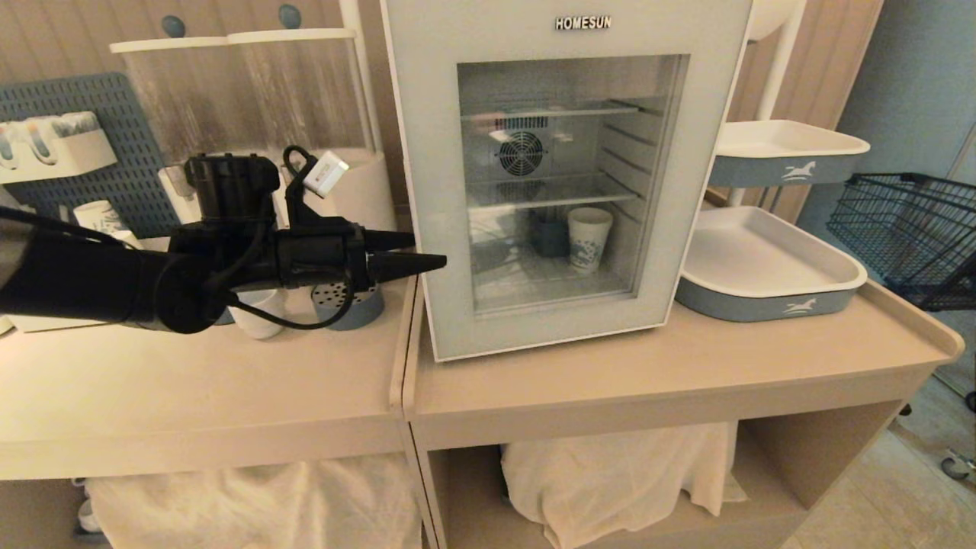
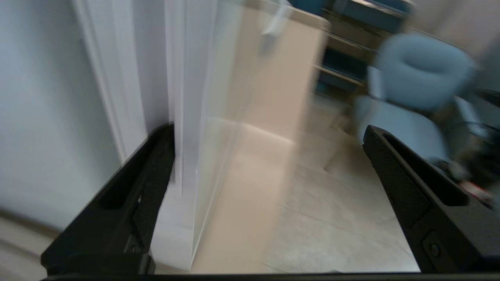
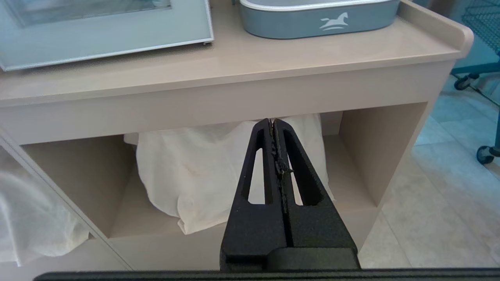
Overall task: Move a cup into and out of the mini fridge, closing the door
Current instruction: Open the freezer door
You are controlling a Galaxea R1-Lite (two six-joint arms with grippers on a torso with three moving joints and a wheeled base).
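Right now the left gripper (image 1: pixel 415 253), black with two long tapered fingers, is reaching level toward the left edge of the pale white-framed glass-windowed door (image 1: pixel 564 175), which is sitting closed on the white boxy mini fridge (image 2: pixel 129 97). Its fingers are standing wide apart, holding nothing; in the left wrist view the door's tall edge (image 2: pixel 187 128) is running upright just inside one finger (image 2: pixel 152 179). The small white ceramic cup (image 1: pixel 259 311) is sitting on the counter under that arm, behind the fingertips. The right gripper (image 3: pixel 275 128) is hanging pressed together, empty, below the counter, far from both.

Head looks down at mini fridge (image 1: pixel 564 175); right wrist shares door (image 3: pixel 105 35) from below
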